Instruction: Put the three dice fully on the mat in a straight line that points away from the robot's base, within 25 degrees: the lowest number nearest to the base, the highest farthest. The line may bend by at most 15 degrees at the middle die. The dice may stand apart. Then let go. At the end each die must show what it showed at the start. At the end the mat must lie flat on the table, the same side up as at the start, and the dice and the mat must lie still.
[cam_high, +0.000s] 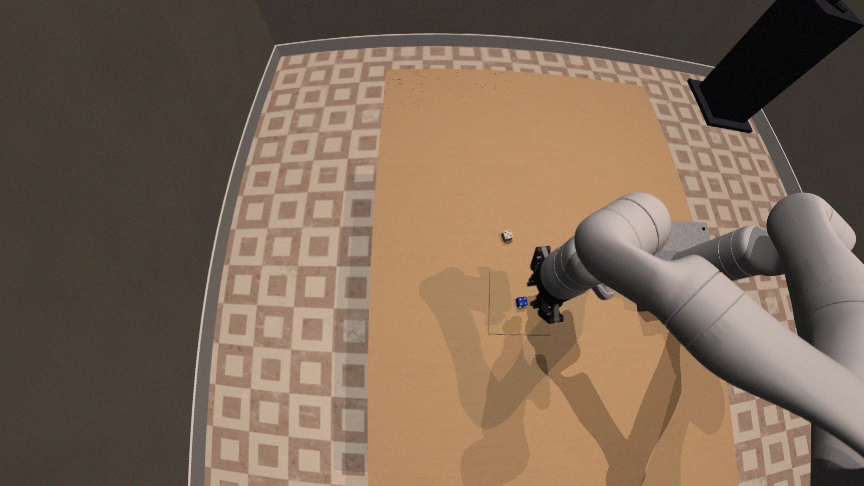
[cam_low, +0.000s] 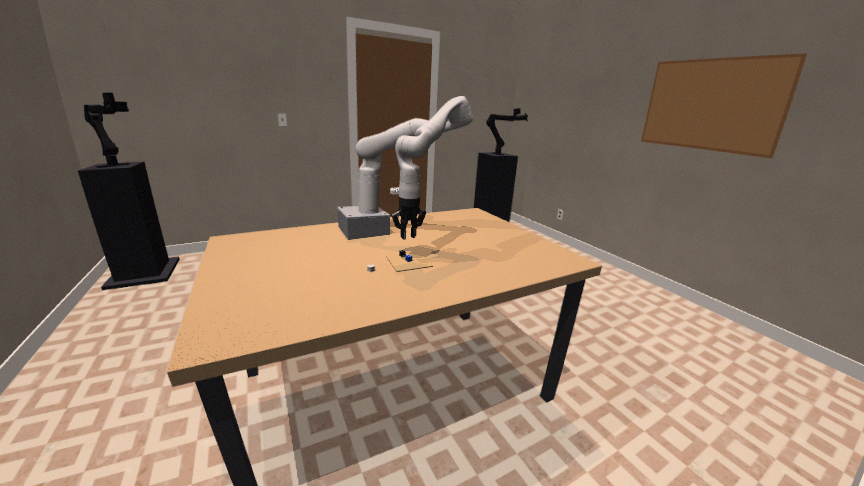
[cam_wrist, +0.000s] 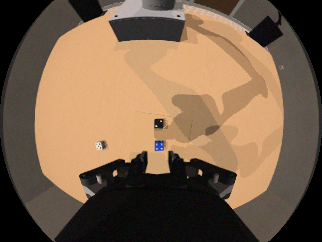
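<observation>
The mat is a thin tan square whose dark outline (cam_high: 490, 302) (cam_low: 416, 267) shows on the table. A blue die (cam_high: 521, 301) (cam_low: 409, 258) (cam_wrist: 159, 145) lies on the mat. A black die (cam_low: 402, 251) (cam_wrist: 159, 122) lies just beyond it, toward the robot's base; in the overhead view my arm hides it. A white die (cam_high: 507, 235) (cam_low: 371, 267) (cam_wrist: 100, 145) lies on the bare table, left of the mat and apart from it. My gripper (cam_high: 539, 288) (cam_low: 409, 232) (cam_wrist: 157, 156) hangs well above the blue and black dice, fingers partly open and empty.
The robot's grey base block (cam_low: 362, 222) (cam_wrist: 147, 27) stands at the table's far edge, behind the mat. Two black pedestals with camera arms (cam_low: 123, 217) (cam_low: 495, 184) stand on the floor beyond the table.
</observation>
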